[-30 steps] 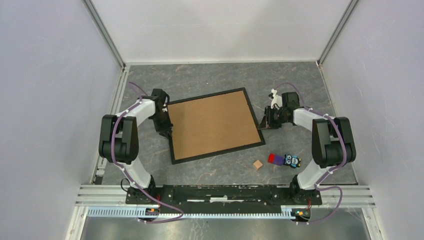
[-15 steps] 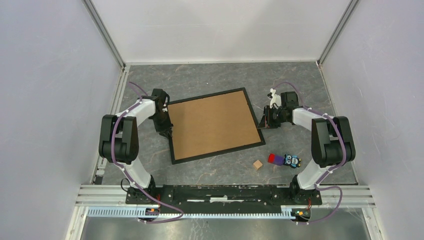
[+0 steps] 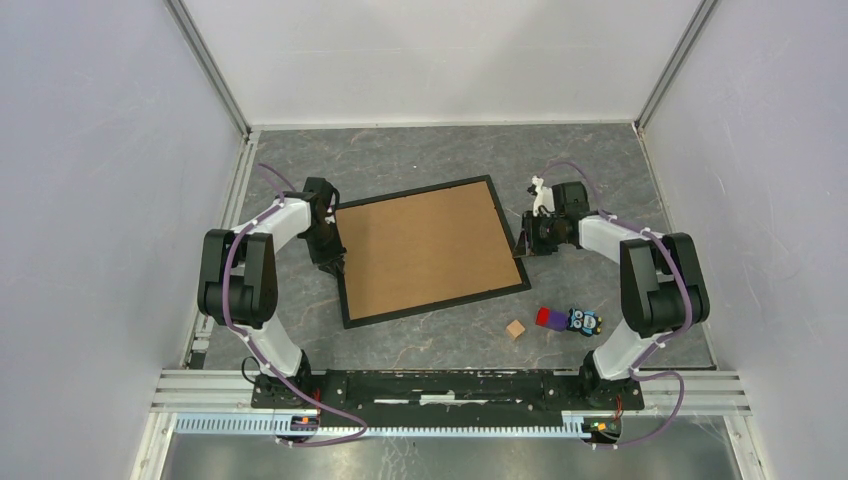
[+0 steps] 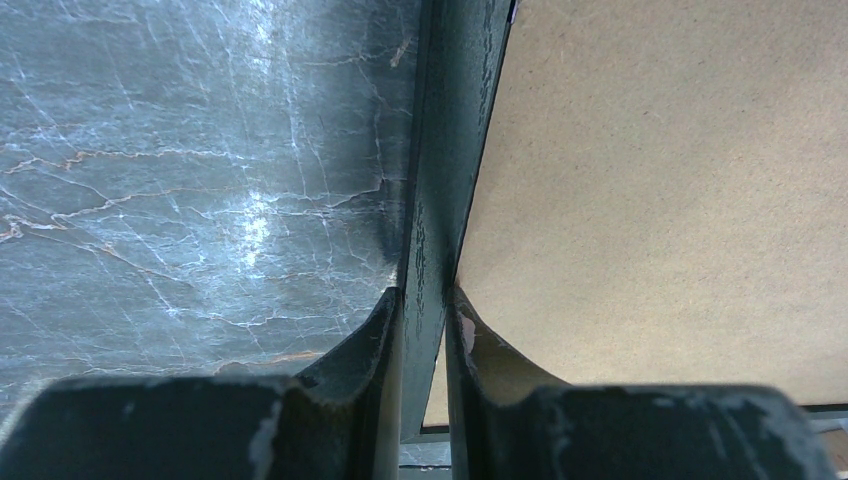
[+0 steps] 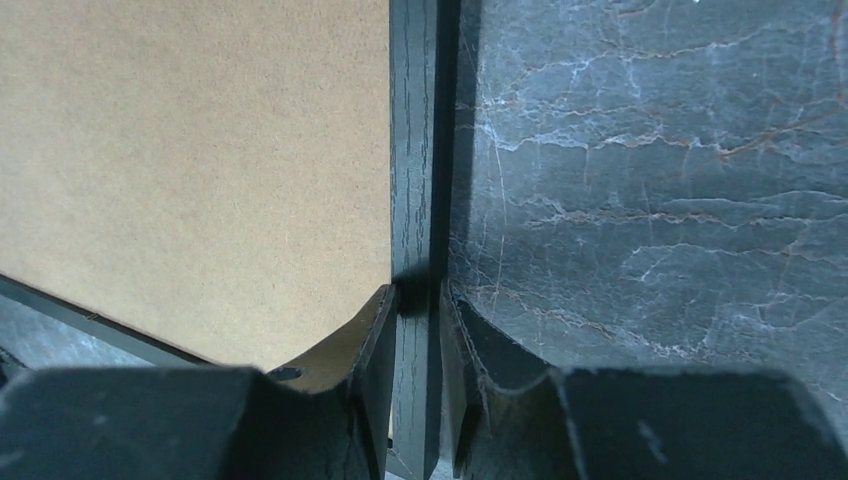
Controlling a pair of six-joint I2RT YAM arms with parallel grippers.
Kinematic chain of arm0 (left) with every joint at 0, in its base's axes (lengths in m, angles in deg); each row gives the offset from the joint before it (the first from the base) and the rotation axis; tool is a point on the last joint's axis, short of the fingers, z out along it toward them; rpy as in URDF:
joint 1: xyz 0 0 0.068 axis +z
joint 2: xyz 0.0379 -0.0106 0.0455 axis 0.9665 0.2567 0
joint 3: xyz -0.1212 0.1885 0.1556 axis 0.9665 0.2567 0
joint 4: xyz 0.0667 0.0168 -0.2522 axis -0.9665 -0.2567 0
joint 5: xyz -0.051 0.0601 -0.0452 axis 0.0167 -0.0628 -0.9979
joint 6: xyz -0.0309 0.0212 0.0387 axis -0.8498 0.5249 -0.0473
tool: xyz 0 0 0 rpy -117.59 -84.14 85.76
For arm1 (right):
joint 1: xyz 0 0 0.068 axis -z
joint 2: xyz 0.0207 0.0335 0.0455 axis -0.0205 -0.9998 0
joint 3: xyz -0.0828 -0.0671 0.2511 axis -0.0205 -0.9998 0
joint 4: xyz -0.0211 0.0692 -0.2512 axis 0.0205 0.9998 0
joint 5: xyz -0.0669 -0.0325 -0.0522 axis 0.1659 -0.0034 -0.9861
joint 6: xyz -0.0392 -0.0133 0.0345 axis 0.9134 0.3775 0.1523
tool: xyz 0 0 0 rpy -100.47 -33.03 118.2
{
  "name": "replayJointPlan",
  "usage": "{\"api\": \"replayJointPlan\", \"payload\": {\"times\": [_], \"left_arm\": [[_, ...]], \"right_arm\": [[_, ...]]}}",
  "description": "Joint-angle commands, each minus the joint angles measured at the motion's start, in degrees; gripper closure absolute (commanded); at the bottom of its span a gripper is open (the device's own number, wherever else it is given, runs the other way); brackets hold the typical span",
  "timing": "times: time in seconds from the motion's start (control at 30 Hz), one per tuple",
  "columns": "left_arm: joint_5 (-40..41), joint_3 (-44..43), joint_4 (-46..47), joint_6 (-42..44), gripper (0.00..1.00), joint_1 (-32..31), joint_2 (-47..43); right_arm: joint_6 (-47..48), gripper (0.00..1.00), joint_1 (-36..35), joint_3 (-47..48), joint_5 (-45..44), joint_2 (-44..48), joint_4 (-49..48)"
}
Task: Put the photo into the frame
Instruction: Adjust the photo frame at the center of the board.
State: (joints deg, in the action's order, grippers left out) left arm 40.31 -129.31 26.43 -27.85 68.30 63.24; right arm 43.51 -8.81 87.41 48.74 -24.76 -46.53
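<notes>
Two pincers on one frame, and tbh barely anything moved in the last sec. The only change I can spot from the top view is that the right arm crept a touch up and in toward the frame's side. The left arm hasn't budged. The frame point(image 3: 436, 304) sits in the same spot mid-desk point(image 3: 400, 150) w/ the same slight twist, and the brown backing board point(image 3: 425, 245) is face up inside it.

Grip status:
- **Left pincer** point(image 4: 425, 295): clenched on the frame's left rail, one finger on the desk side and the other on the board side.
- **Right pincer** point(image 5: 415, 290): same deal on the right rail, down near the corner closest to the arms.
- Both look pinched right onto the black rail, no gap visible.

What it means, imo: the right arm's nudge reads like it's settling its hold, not a real lift. The frame looks flat on the desk, or maybe a hair off it, can't tell. So the task is parked at "both sides gripped". I'd guess a two-handed lift or flip comes next.

No photo anywhere in view btw. It could be under the board, no way to know from these shots.

Watch out: if one side rises first, the board prob slides out.

A wooden cube point(image 3: 516, 329) and a small owl toy point(image 3: 585, 321) sit well clear of the frame, near the right arm's base.
</notes>
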Motion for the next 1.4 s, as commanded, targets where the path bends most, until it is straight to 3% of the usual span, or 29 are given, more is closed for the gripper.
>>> {"api": "replayJointPlan", "payload": {"times": [0.0, 0.37, 0.5, 0.6, 0.67, 0.83, 0.97, 1.1, 1.2, 1.37], "left_arm": [[0.0, 1.4, 1.1, 2.5, 0.88, -1.0, -0.1], [0.2, 1.7, 1.1, 2.4, 0.89, -1.1, -0.5], [-0.5, 1.6, 1.1, 2.3, 0.89, -1.0, -0.1], [-1.3, 1.9, 1.2, 2.1, 0.88, -1.0, -0.3], [-2.7, 2.5, 1.8, 1.7, 0.85, -1.0, -1.2], [-8.5, 6.1, 3.3, -1.0, 0.77, -1.0, -5.0], [-18.8, 13.9, 8.6, -6.2, 0.73, -2.2, -10.8], [-20.8, 18.4, 11.8, -12.9, 0.54, -11.0, -18.8], [-20.5, 18.6, 12.5, -16.4, 0.37, -17.5, -24.3], [-13.9, 12.5, 6.8, -13.2, 0.06, -17.7, -32.5]], "right_arm": [[-0.1, 0.72, -5.7, -4.8, -8.2, -4.1, 1.4], [-3.2, 0.72, -15.8, -5.5, -29.3, -7.3, 4.6], [-2.1, 0.67, -15.3, -2.0, -20.8, -5.4, 3.5], [-2.6, 0.62, -12.5, 2.4, -9.6, -4.7, 0.7], [-4.8, 0.52, -11.0, 3.7, -3.2, -5.6, -4.6], [-11.1, 0.45, -10.5, 9.4, 4.7, -12.6, -13.5], [-14.8, 0.43, -10.6, 15.1, 5.4, -17.5, -19.8], [-16.4, 0.35, -12.5, 22.8, 3.7, -22.5, -24.6], [-15.1, 0.33, -13.6, 34.2, 5.8, -27.4, -18.3], [-5.9, 0.19, -13.5, 43.6, -0.4, -24.2, -1.7]]}}
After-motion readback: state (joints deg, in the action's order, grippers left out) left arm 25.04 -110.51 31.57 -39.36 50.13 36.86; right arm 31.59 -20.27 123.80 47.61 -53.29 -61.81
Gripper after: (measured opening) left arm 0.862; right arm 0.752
